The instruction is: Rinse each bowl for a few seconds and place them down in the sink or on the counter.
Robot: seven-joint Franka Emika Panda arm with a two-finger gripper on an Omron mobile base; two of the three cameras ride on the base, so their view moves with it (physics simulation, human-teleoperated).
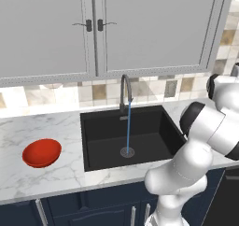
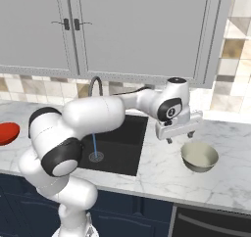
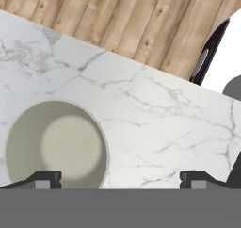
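Pincer (image 2: 179, 136) is spread wide, empty, hanging over the marble tabletop (image 2: 162, 172) right of the sink (image 2: 125, 148). Cream bowl (image 2: 199, 156) sits upright and empty just below and to its right, under one fingertip rather than centred. Red bowl (image 1: 42, 152) is empty, far left. Faucet (image 1: 125, 92) is running into the empty sink.

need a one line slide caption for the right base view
Open gripper hovers over the cream bowl on the counter, water running into the sink.
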